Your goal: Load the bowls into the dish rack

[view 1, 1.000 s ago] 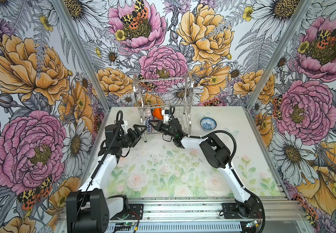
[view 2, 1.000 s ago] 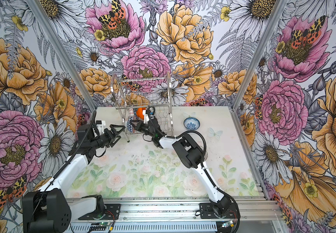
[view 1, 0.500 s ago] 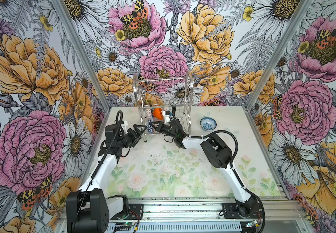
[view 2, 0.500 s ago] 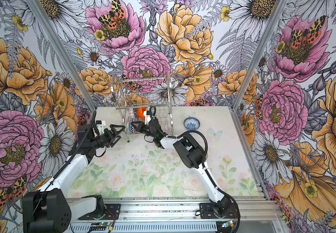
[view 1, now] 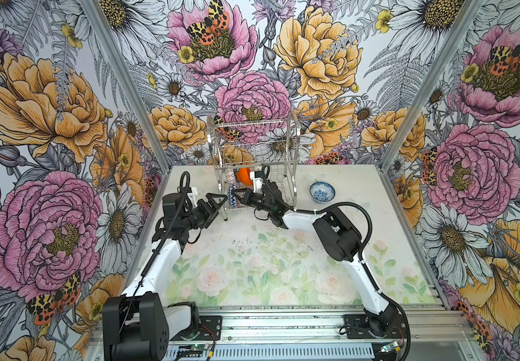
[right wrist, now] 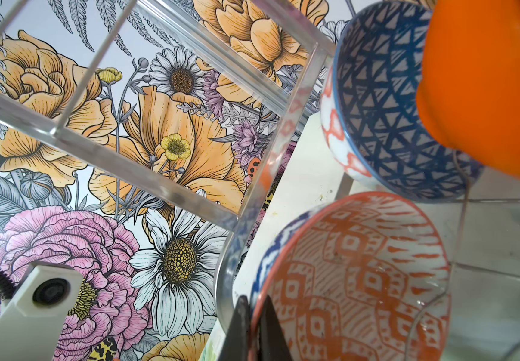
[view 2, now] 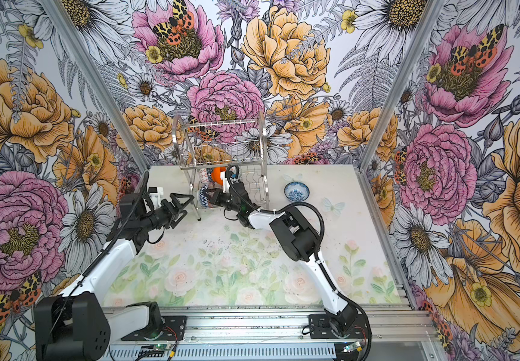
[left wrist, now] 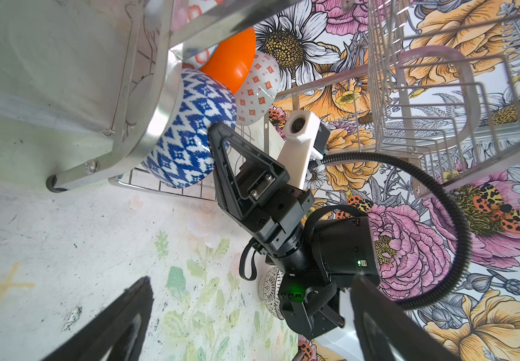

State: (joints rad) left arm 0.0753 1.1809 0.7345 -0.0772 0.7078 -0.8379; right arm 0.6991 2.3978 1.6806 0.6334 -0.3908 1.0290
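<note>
The dish rack (view 1: 252,134) (view 2: 221,131) stands at the back of the table. My right gripper (right wrist: 255,331) (view 1: 240,197) is shut on the rim of the navy-white zigzag bowl (left wrist: 190,131) (view 1: 232,195) (view 2: 203,197), which stands on edge on the lower shelf against the side frame (left wrist: 158,103). The bowl's orange-patterned inside (right wrist: 362,275) faces the right wrist camera. Behind it in the rack are the plain orange bowl (view 1: 243,176) (left wrist: 230,59) (right wrist: 487,93), a bowl with a navy triangle inside (right wrist: 377,103) and a white bowl with orange diamonds (left wrist: 257,90). My left gripper (view 1: 215,202) (view 2: 181,203) (left wrist: 249,281) hangs open and empty just left of the rack.
A blue-white floral bowl (view 1: 322,191) (view 2: 296,191) sits upright on the table right of the rack. A white bowl with black lattice (left wrist: 268,290) lies on the table behind the right arm. Floral walls close in the table's sides and back.
The right wrist has shifted only slightly at the lower shelf, the zigzag bowl still in its grip. The left arm has not moved.
</note>
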